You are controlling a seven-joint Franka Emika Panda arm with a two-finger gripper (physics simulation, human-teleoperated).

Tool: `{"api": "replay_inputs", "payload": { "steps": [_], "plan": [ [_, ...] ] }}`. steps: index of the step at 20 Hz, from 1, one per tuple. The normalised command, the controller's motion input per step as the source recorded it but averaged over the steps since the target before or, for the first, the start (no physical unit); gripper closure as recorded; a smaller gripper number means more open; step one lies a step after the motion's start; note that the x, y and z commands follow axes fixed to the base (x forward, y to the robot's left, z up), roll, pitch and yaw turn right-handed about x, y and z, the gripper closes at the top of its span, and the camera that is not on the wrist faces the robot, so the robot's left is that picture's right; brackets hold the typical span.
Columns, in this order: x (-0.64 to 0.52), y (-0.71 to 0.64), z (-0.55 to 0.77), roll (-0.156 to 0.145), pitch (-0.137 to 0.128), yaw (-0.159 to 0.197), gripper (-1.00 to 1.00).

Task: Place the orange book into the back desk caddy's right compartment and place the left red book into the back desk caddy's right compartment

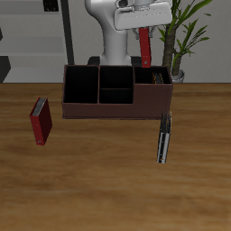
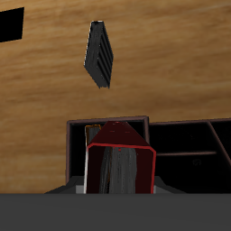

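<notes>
The pincer (image 1: 144, 34) is gripping the left red book (image 1: 144, 45) upright, long axis vertical, directly above the back desk caddy (image 1: 99, 106). The right compartment (image 1: 150, 78) is lying straight below, at six o'clock from the book. The wrist view is showing the book's lower end lined up over dark compartment walls; the exterior view is showing the height remaining.

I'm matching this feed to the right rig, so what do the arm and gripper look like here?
In the exterior view the arm is a thick, rounded, glossy white column standing behind the caddy. The gripper has a boxy pale grey-white body with a darker grey panel along it. No cables, labels or markings can be made out. The wrist view shows a blurred dark grey strip of the gripper's housing; its dark fingers are visible on both sides of the book.
</notes>
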Motion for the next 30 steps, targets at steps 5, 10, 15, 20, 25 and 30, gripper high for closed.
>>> {"api": "replay_inputs", "payload": {
  "steps": [5,10,15,20,25,30],
  "plan": [
    [-0.06,0.04,-0.11,0.014,0.051,-0.03,1.0],
    [-0.04,0.01,-0.1,0.007,0.026,-0.015,1.0],
    [0.0,0.0,-0.16,-0.001,0.023,-0.004,1.0],
    [0.02,0.02,-0.06,0.012,0.011,0.015,1.0],
    [0.03,0.01,-0.01,-0.008,-0.004,0.003,1.0],
    [0.0,0.02,-0.1,-0.001,0.003,0.009,1.0]
  ]
}}
